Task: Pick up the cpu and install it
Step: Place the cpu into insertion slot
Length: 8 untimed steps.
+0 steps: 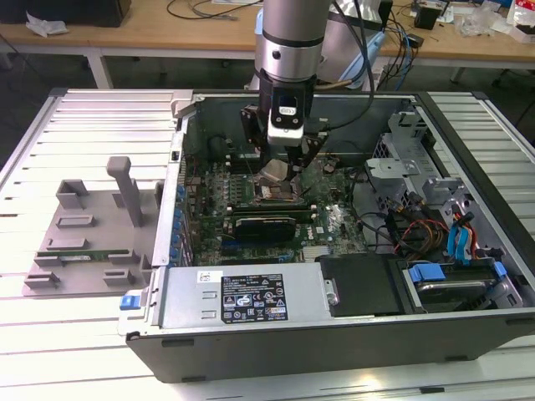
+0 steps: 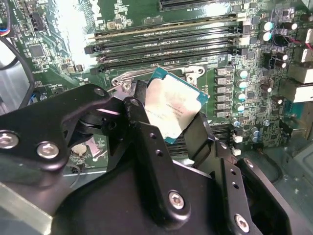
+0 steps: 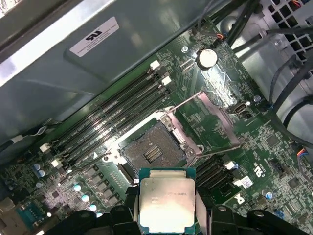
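The cpu (image 3: 166, 203) is a flat square chip with a silver top and a thin green rim, and my gripper (image 3: 166, 215) is shut on its two sides. It hangs just above the motherboard, a short way off the open black socket (image 3: 152, 152), whose metal frame (image 3: 215, 122) is swung up and open. In the second wrist view the cpu (image 2: 172, 105) sits tilted between the black fingers (image 2: 146, 132), over the socket area. In the exterior view my gripper (image 1: 280, 167) reaches down into the open computer case with the cpu (image 1: 274, 173) at its tip.
Empty memory slots (image 3: 112, 122) run beside the socket. A round coin battery (image 3: 207, 58) and black cables (image 3: 288, 73) lie nearby. The case wall (image 1: 251, 296) and drive bay (image 1: 451, 276) fence in the board. A grey fixture (image 1: 92, 225) with a green memory stick sits at the exterior view's left.
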Motion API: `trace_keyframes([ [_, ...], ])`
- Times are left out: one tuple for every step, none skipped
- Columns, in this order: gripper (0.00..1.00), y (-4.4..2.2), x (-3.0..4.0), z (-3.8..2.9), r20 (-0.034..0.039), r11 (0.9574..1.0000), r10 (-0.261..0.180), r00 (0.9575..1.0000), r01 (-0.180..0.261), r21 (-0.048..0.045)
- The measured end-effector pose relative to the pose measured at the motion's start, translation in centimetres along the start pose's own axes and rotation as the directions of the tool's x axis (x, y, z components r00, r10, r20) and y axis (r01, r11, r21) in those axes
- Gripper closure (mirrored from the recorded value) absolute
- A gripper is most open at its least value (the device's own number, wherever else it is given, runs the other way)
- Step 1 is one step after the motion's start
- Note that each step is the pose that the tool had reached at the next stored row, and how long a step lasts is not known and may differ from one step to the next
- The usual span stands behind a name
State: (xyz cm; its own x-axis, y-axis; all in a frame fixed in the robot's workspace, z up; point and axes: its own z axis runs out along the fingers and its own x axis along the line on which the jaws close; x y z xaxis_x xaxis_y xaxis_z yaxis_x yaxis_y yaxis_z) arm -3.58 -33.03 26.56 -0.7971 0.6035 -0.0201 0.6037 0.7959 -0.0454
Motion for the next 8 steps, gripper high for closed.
trace_keyframes([
  [0.45, 0.0, 0.0, 0.0, 0.0, 1.0, 0.007, 1.0, -0.007, 0.0006],
  [0.45, 0.0, 0.0, 0.0, 0.0001, 0.9999, 0.012, 0.9999, -0.012, 0.0012],
  [0.45, 0.0, 0.0, 0.0, 0.0004, 0.9997, 0.024, 0.9997, -0.024, 0.0024],
  [0.45, 0.0, 0.0, 0.0, 0.0008, 0.9994, 0.033, 0.9994, -0.033, 0.0037],
  [0.45, 0.0, 0.0, 0.0, 0.0011, 0.9991, 0.042, 0.9991, -0.042, 0.0048],
  [0.45, 0.0, 0.0, 0.0, 0.0011, 0.9986, 0.052, 0.9986, -0.052, 0.0054],
  [0.45, 0.0, 0.0, 0.0, 0.0004, 0.9977, 0.067, 0.9978, -0.067, 0.0059],
  [0.45, 0.0, 0.0, 0.0, -0.0001, 0.9969, 0.079, 0.9969, -0.079, 0.0062],
])
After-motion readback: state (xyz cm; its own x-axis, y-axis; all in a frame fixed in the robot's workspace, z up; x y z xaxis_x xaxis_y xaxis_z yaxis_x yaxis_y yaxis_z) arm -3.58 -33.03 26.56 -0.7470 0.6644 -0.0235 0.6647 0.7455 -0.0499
